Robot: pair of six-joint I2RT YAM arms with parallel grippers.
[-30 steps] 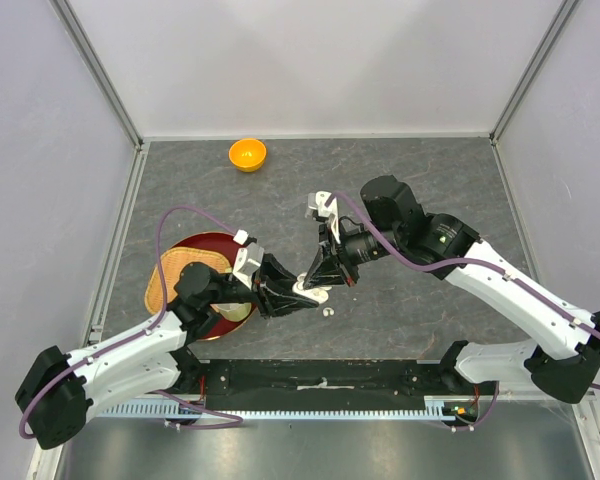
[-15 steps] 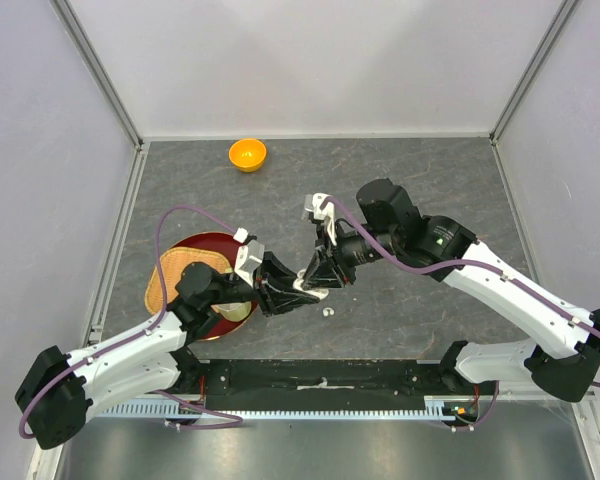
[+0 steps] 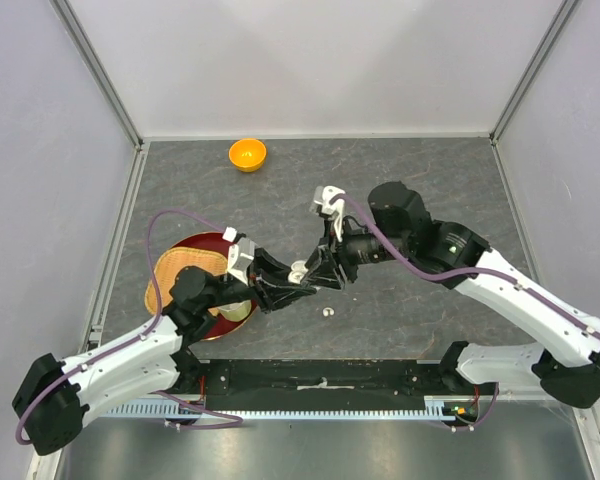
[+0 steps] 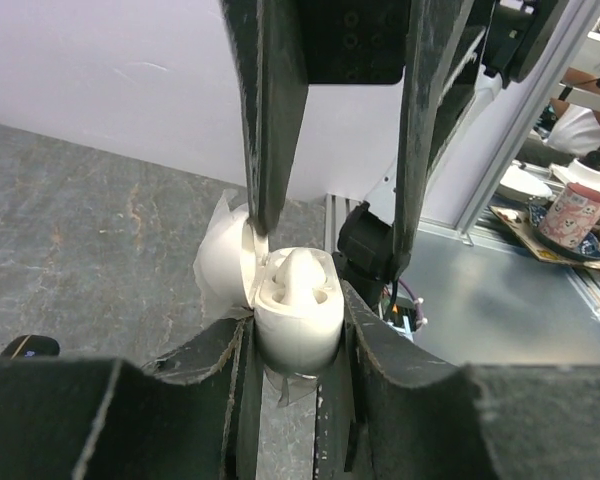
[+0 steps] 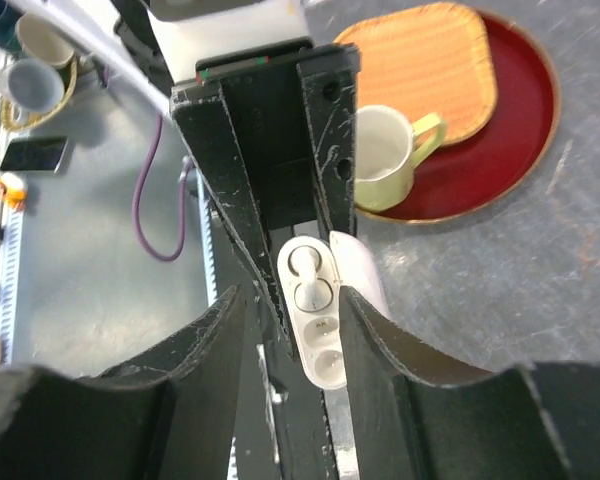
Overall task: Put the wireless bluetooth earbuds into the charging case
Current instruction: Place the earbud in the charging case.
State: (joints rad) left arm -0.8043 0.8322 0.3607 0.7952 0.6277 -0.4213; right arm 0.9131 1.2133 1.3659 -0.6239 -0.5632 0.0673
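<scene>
The white case [image 4: 298, 325], lid open, is clamped between the jaws of the left gripper [image 3: 283, 290]. A white bud [image 4: 300, 272] sits in its well. The right gripper [image 4: 332, 235] straddles the case, jaws parted, holding nothing. A second bud [image 3: 327, 312] lies on the table [image 3: 430, 180] near the grippers. Farther left, a mug [image 5: 385, 160] stands on a red tray [image 5: 520, 110].

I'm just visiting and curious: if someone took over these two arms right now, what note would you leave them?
Left fingers: shut on the open charging case.
Right fingers: open, straddling the case.
Done: one earbud appears seated in the case.
Left: a loose white earbud lies on the table beside the arms, to be picked up and seated. Other buds cannot be made out.
</scene>
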